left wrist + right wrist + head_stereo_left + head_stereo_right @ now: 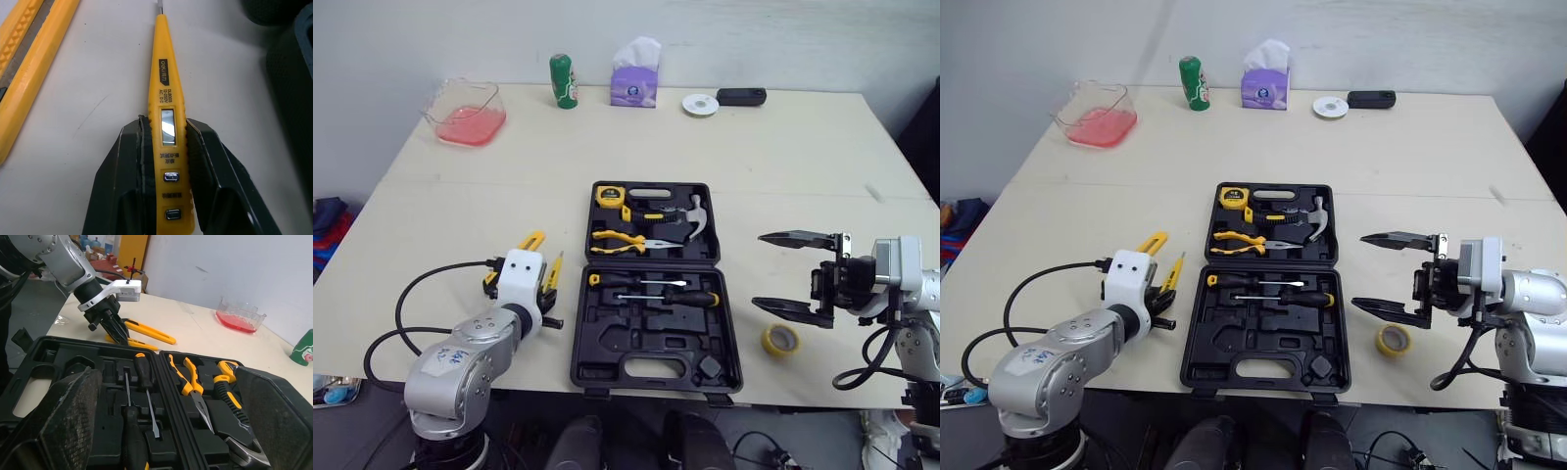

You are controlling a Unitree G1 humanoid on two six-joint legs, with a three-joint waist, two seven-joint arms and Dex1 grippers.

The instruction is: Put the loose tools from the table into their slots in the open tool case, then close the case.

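Two screwdrivers sit in the near half of the open case. Just left of it, the left jaws are clamped on a yellow tester pen down at the counter, with a yellow knife beside it. Right of the case, the right jaws gape empty near a tape roll. Pliers, hammer and tape measure fill the far half.

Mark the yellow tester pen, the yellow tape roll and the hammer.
yellow tester pen (164, 88): left wrist view, on its printed body beyond the display window.
yellow tape roll (779, 350): left eye view, on the roll's near outer wall.
hammer (697, 209): left eye view, on its steel head.
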